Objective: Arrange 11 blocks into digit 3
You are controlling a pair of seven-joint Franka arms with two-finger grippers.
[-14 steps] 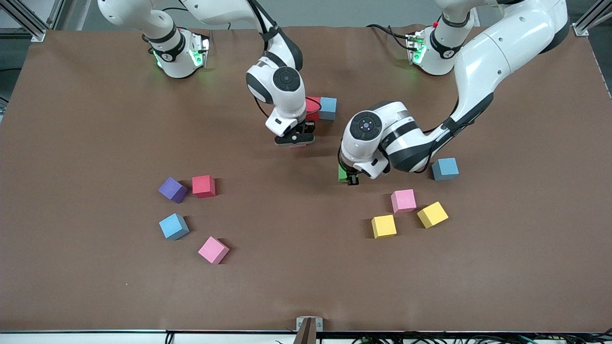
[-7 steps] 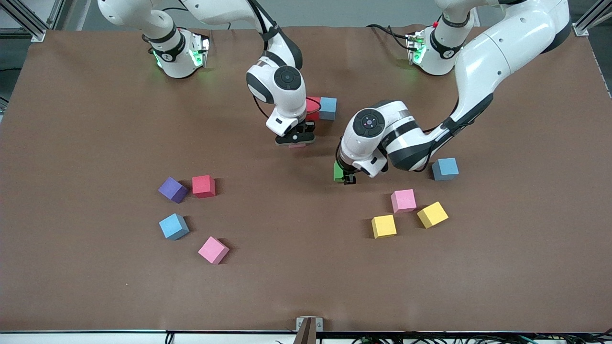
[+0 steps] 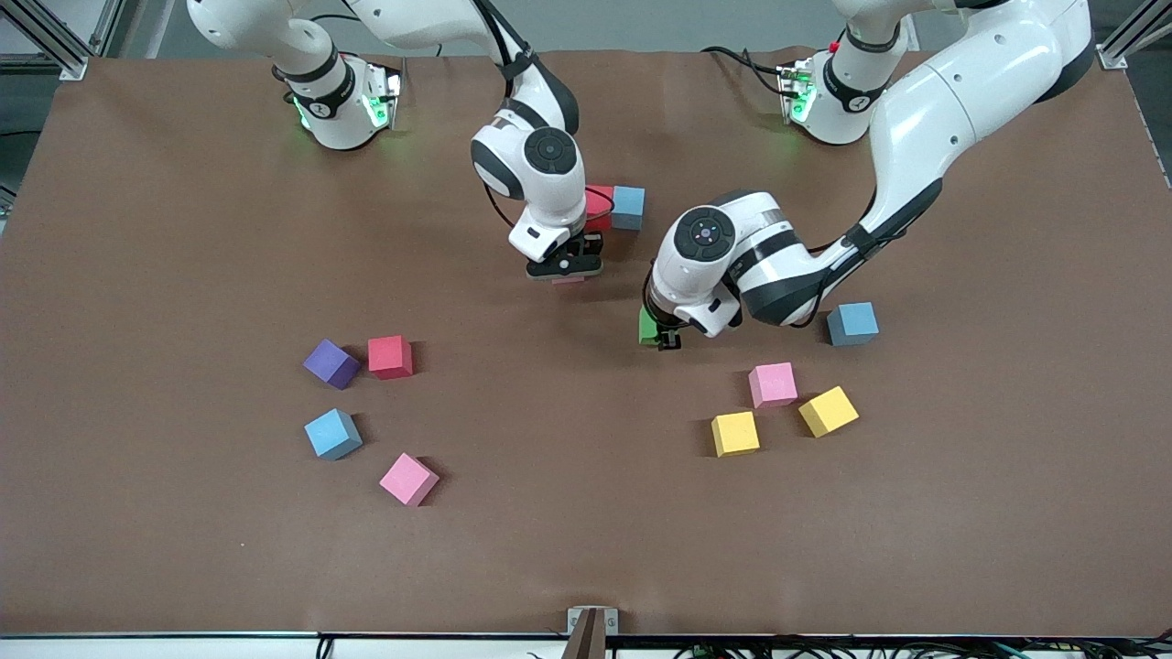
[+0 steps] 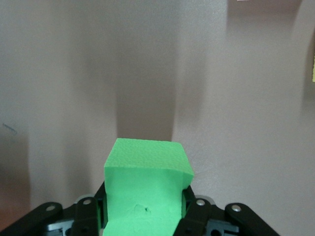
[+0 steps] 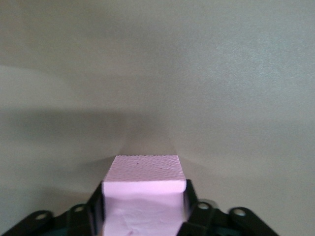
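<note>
My right gripper (image 3: 565, 269) stands over a pink block (image 5: 143, 183) that rests on the table just nearer the camera than a touching red block (image 3: 600, 206) and blue block (image 3: 628, 207). Its fingers (image 5: 191, 199) flank the pink foam without pinching it. My left gripper (image 3: 661, 335) is shut on a green block (image 4: 145, 189), squeezing its sides, and holds it low over the middle of the table. No digit 3 shows, only that short start of touching blocks.
Loose blocks lie nearer the camera. Toward the right arm's end are purple (image 3: 330, 363), red (image 3: 390, 356), blue (image 3: 332, 433) and pink (image 3: 408, 479). Toward the left arm's end are blue (image 3: 852, 323), pink (image 3: 773, 383) and two yellow (image 3: 735, 433) (image 3: 829, 411).
My left gripper has carried the green block a little toward the right arm's end. The right arm has stayed in place over the pink block.
</note>
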